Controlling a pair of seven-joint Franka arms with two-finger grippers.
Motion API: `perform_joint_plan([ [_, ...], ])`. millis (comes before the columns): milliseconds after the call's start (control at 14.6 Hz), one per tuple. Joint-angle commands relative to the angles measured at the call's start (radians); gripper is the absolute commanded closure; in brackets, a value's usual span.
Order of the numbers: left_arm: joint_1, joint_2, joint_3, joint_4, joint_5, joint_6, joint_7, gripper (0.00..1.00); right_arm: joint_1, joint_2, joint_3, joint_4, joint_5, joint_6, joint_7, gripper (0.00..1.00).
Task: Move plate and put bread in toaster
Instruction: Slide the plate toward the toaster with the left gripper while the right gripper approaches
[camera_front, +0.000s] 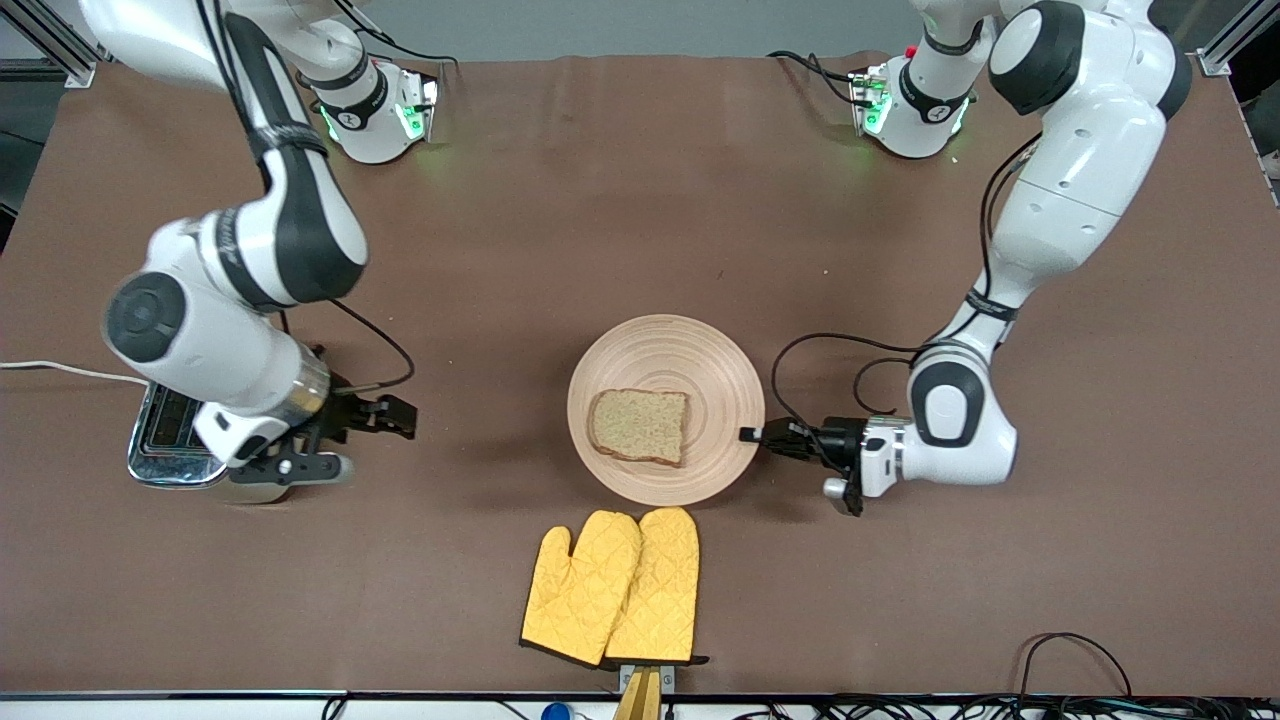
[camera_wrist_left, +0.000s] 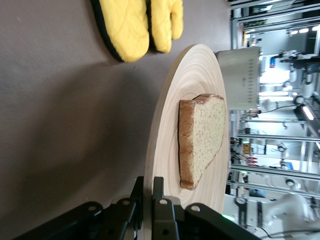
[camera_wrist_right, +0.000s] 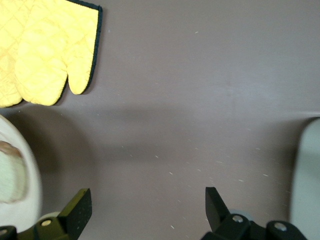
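The pale wooden plate (camera_front: 680, 350) is held up above mid-table with the bread (camera_front: 640, 425) flat on it. My left gripper (camera_front: 750, 435) is at the plate's rim toward the left arm's end; in the left wrist view (camera_wrist_left: 148, 182) its jaws are pinched on the rim of the plate (camera_wrist_left: 170, 125), with the bread (camera_wrist_left: 202, 135) just past them. The cream toaster (camera_front: 170, 440) stands toward the right arm's end, partly hidden by the right arm. My right gripper (camera_front: 395, 415) is open and empty, high over bare table between toaster and plate; the right wrist view (camera_wrist_right: 147, 202) shows only tabletop between its jaws.
A pair of yellow oven mitts (camera_front: 615, 590) lies nearer the front camera than the plate, close to its rim. The toaster's white cord (camera_front: 60, 370) runs off the table's end. Black cables lie along the front edge.
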Motion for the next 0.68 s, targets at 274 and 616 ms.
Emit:
perform_joint_plan([
  [274,-0.140,0.017,-0.004,-0.020,-0.158,0.198,-0.003,0.98,0.097,0.144,-0.005,0.006,0.041,0.221,0.095,0.00],
  [616,-0.117,0.000,0.002,-0.026,-0.149,0.199,-0.119,0.00,0.183,0.214,-0.007,0.009,0.037,0.273,0.166,0.00],
])
